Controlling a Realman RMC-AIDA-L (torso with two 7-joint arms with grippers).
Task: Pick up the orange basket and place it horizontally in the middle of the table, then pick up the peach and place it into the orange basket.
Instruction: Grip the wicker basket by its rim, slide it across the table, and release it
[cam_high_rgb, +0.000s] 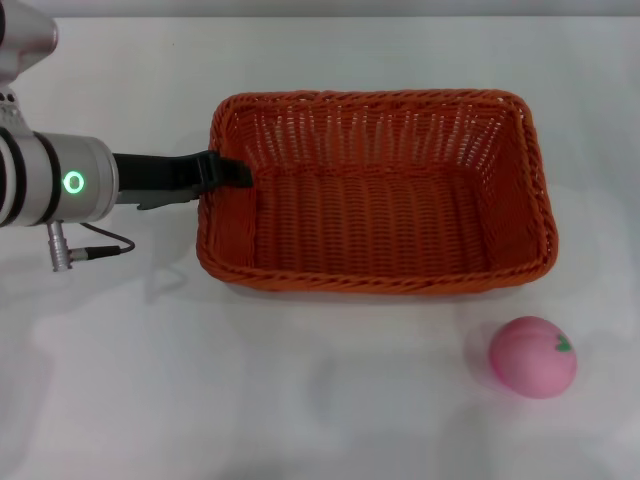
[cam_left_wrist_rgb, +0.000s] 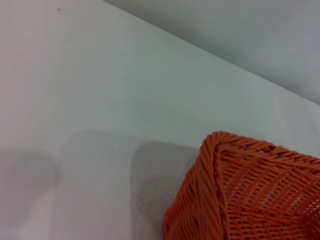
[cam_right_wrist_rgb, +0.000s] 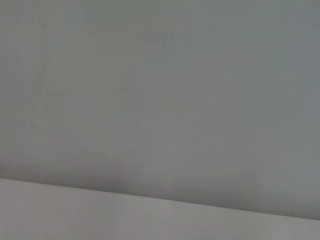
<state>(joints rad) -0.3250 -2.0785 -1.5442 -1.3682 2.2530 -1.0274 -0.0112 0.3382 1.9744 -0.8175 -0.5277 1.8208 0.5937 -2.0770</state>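
Observation:
The orange basket (cam_high_rgb: 375, 190) rests on the white table (cam_high_rgb: 300, 400) near its middle, long side running left to right, and it is empty. From the left, my left gripper (cam_high_rgb: 226, 172) reaches onto the middle of the basket's left rim, partly open and opening, with one black finger (cam_high_rgb: 236, 172) showing just inside the wall. A corner of the basket (cam_left_wrist_rgb: 240, 195) fills the lower part of the left wrist view. The pink peach (cam_high_rgb: 533, 356) lies on the table in front of the basket's right corner, apart from it. My right gripper does not show in any view.
A grey cable and plug (cam_high_rgb: 75, 250) hang from the left wrist over the table. The right wrist view shows only a plain grey wall above a strip of table edge (cam_right_wrist_rgb: 100, 215).

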